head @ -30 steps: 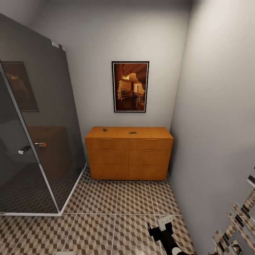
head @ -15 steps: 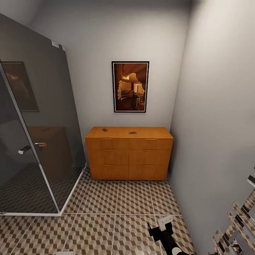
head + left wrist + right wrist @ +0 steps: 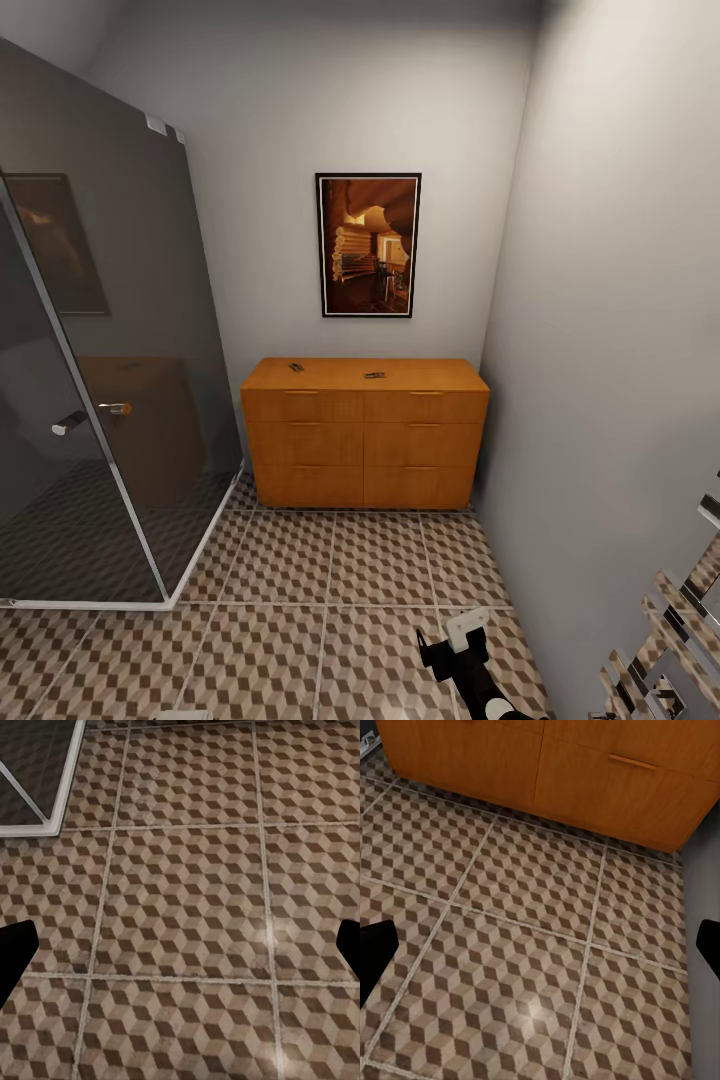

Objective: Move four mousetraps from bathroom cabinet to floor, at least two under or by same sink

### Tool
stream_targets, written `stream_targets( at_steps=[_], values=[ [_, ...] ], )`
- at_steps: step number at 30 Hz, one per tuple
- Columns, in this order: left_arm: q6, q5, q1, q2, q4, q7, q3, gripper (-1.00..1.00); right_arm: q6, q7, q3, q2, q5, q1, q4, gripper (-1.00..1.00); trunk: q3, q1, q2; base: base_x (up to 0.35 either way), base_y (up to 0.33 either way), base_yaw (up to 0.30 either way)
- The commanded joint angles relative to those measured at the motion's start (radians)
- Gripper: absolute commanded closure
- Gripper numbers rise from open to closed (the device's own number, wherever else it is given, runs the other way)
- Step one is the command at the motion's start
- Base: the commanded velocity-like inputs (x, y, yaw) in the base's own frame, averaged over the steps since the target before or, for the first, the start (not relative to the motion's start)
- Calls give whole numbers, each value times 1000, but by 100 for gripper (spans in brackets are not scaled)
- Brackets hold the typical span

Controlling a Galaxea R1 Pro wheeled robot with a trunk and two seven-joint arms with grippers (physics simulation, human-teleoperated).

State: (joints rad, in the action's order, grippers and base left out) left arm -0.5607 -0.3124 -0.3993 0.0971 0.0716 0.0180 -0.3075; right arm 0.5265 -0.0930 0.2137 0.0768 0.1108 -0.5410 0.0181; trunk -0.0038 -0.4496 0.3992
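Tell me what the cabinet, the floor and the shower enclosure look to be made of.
The cabinet looks like orange-brown wood or veneer with a smooth satin finish and faint grain. The bathroom floor reads as large glazed tiles: pale grout lines, a printed cube pattern and a soft glare spot. The shower enclosure seems to be tinted glass in a pale metal frame, since it reflects the cabinet.

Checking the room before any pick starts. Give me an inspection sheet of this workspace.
Surface: bathroom floor, cube-pattern tiles with pale grout.
Job's things: two small dark items, likely mousetraps, lie apart on top of the orange-brown cabinet; its drawers look shut.
Clutter: nothing seen.
Grippers: right gripper low over the tiles, fingers apart, holding nothing; left gripper open over the floor, holding nothing.
Cables: nothing seen.
Surroundings: glass shower enclosure left of the cabinet, framed picture on the wall above it, chrome towel rack at right.
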Motion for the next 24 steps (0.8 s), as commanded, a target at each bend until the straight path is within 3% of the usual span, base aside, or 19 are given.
stream_targets(
  at_steps=[1, 24],
  values=[
    [-5, -8, -1, 0, 4, 2, -8, -100, 1, -10, 3, 0, 10, 0, -1, -100, 0, 0, 1, 0, 0, 0],
    [-5, -8, -1, 0, 4, 2, -8, -100, 1, -10, 3, 0, 10, 0, -1, -100, 0, 0, 1, 0, 0, 0]
  ],
)
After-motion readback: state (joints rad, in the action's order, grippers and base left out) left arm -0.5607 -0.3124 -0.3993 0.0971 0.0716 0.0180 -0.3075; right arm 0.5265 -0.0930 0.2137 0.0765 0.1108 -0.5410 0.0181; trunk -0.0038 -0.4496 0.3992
